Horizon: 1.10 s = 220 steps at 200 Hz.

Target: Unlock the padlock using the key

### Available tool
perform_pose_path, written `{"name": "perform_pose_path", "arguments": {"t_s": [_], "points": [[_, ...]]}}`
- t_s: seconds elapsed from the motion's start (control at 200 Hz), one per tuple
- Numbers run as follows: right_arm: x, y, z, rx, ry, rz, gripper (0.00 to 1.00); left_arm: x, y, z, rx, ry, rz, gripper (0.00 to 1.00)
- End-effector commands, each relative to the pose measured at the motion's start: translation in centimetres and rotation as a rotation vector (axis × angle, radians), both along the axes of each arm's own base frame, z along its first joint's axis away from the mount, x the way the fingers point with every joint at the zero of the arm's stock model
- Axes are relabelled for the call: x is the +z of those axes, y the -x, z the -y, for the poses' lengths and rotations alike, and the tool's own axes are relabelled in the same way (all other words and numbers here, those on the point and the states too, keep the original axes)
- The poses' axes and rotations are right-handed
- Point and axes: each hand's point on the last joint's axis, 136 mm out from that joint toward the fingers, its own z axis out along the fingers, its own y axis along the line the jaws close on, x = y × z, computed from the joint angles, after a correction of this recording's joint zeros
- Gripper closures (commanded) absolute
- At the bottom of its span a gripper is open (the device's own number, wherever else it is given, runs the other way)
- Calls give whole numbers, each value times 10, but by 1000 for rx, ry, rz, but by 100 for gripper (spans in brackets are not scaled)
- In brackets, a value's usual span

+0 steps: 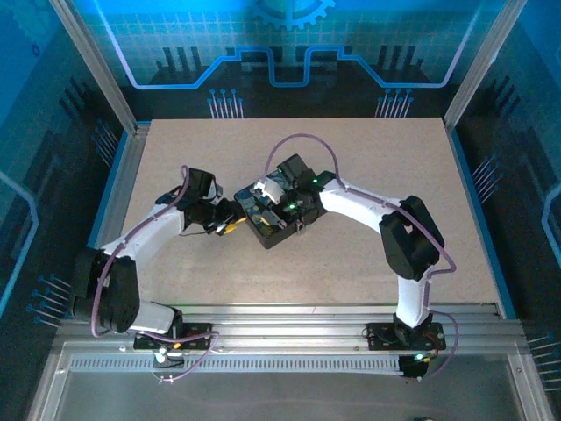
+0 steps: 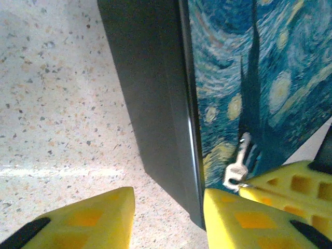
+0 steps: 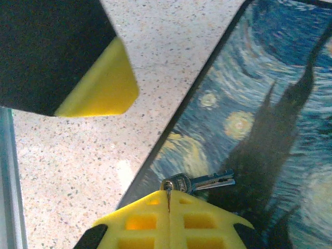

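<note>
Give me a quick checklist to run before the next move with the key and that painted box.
1. Key held: ok, right gripper jaws shut on its head.
2. Key blade free: ok, it sticks out over the box.
3. Box steadied: not ok, left gripper jaws stand apart astride its edge.
4. Grippers clear of each other: cannot tell, they look very close in the left wrist view.
5. Padlock found: cannot tell.
</note>
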Motion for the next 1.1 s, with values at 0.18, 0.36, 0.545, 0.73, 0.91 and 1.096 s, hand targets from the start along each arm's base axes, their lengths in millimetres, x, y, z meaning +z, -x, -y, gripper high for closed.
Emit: {"name": "perform_pose_path", "arguments": {"t_s": [0.18,0.36,0.545,0.73,0.91,1.096], "points": [[25,14,-19,38,-79,-18,100,14,-7,4,64,92,49,53],[55,12,-15,13,-126,-17,100,28,-11,10,43,130,67,52],[76,4,-4,-43,-150,-63,100,43,-15,19,82,220,35,44],[106,11,-3,-27,-214,-66,100,68,-28,22,176,316,40,37],[128,8,2,-42,-236,-56,100,79,-37,28,279,447,-9,33],[140,11,3,-33,-252,-45,100,90,-43,44,288,557,-56,30]]}}
